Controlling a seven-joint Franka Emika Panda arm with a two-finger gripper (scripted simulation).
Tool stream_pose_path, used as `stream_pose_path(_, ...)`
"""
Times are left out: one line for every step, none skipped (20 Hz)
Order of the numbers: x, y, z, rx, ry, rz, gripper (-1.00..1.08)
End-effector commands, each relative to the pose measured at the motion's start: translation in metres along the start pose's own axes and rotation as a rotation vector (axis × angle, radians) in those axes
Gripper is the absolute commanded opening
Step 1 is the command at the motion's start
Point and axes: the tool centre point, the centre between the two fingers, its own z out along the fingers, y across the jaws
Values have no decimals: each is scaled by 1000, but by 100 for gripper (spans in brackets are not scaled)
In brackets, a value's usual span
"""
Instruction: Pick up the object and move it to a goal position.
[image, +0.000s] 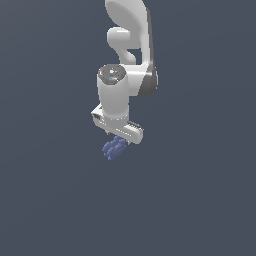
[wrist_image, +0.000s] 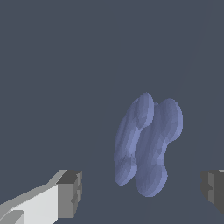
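**Desk:** What are you looking at, operator?

**Caption:** You see the white arm (image: 127, 65) reaching down from the far side of the exterior view, its claw (image: 118, 137) hanging over a plain dark grey bench (image: 50, 200). In the wrist view the claw stands wide: one grey finger pad (wrist_image: 70, 193) shows at one side of the picture and the other pad (wrist_image: 213, 189) at the opposite side, with open space between them. Neither pad touches anything; the claw holds nothing.

**Desk:** And the object?

**Caption:** The blue-violet object (image: 114, 148) lies just below the claw in the exterior view, slightly towards that view's left of the claw's middle, partly tucked under the white finger bar. In the wrist view you find the object (wrist_image: 146, 146) between the two pads, nearer one pad than the other, and clear of both. Whether it rests on the bench or sits a little above it, you cannot tell.

**Desk:** Which way does it run?

**Caption:** Its lobes lie side by side, and their long axis runs roughly crosswise to the line joining the two pads. In the exterior view the cluster tilts, its near end swung to that view's left.

**Desk:** Anything in the way?

**Caption:** Around the object you see only the bench.
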Motion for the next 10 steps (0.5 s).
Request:
stream_pose_path(3, 4, 2, 1, 1, 76, 100)
stream_pose_path(4, 5, 3, 1, 2, 103, 100)
stream_pose_path(4, 6, 4, 1, 2, 128, 100)
stream_pose_path(5, 8, 4, 2, 3, 151, 100)
stream_pose_path(6, 9, 5, 2, 3, 173, 100)
stream_pose_path(7, 10, 5, 2, 4, 193, 100)
stream_pose_path(7, 11, 6, 2, 4, 212, 100)
stream_pose_path(8, 12, 6, 2, 4, 229, 100)
stream_pose_path(8, 13, 7, 3, 5, 244, 100)
stream_pose_path(9, 13, 7, 3, 5, 258, 100)
